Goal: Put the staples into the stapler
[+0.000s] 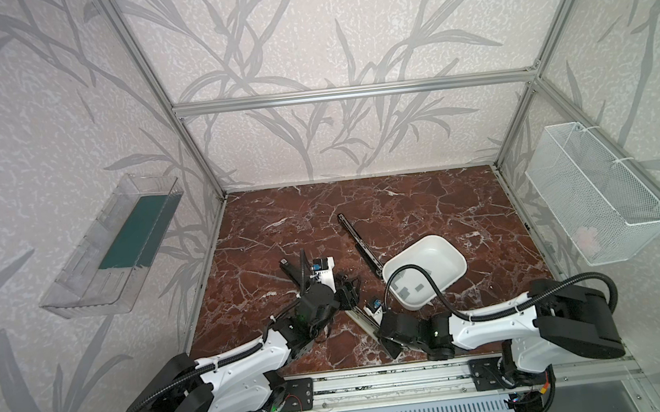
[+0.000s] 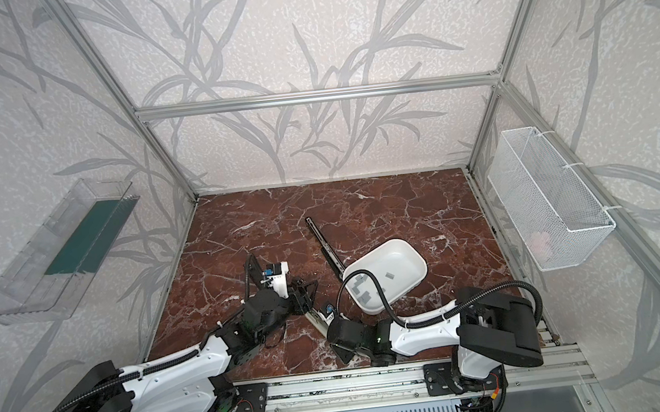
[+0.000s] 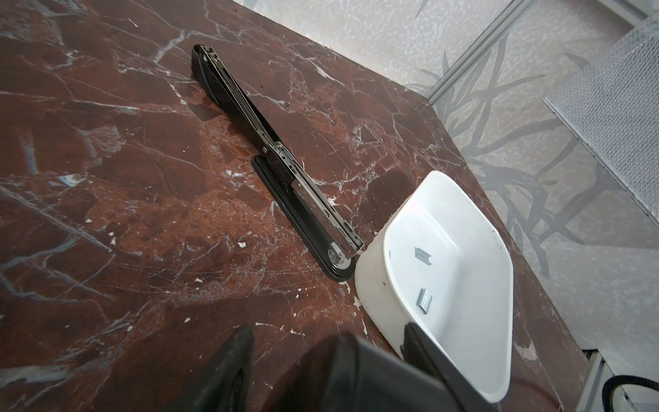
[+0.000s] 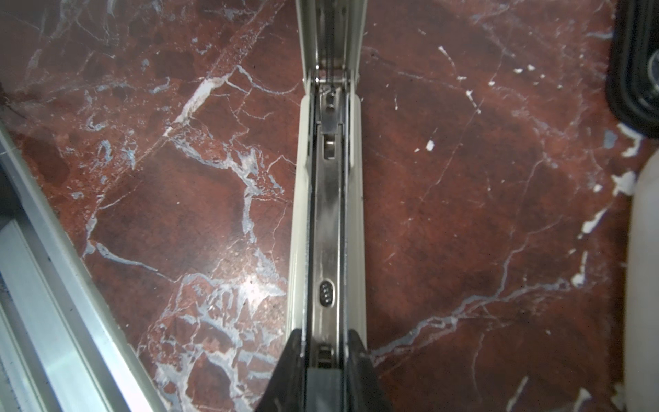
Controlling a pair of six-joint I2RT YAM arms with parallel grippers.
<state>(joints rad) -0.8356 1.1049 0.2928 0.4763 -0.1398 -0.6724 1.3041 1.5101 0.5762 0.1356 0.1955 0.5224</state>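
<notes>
Step in hand: loading of the opened light stapler. It lies close to the front edge of the table, about midway along it, hinged flat with the metal magazine channel facing up. A grey strip shows in the part of the channel that the right wrist view covers. The right gripper is closed narrow on the near end of the stapler, one finger on each side of the rail.

One strip of staples is picked and set in the channel. The rest lie as several short grey strips on the floor of the white tray, which stands right of the table's centre, towards the front right corner. A black stapler, also hinged flat, runs from the table's centre to the tray, its end touching the tray wall or just short of it.

The left gripper hovers near the far end of the light stapler, jaws parted to a middling width, with no strip between them.

Next move, as judged: right gripper to the tray for another strip. Requirements: descent inside the tray walls, jaws set across the strip's narrow width, a light pinch. Then alignment of the strip with the channel, legs down, while the left gripper holds the stapler fixed
</notes>
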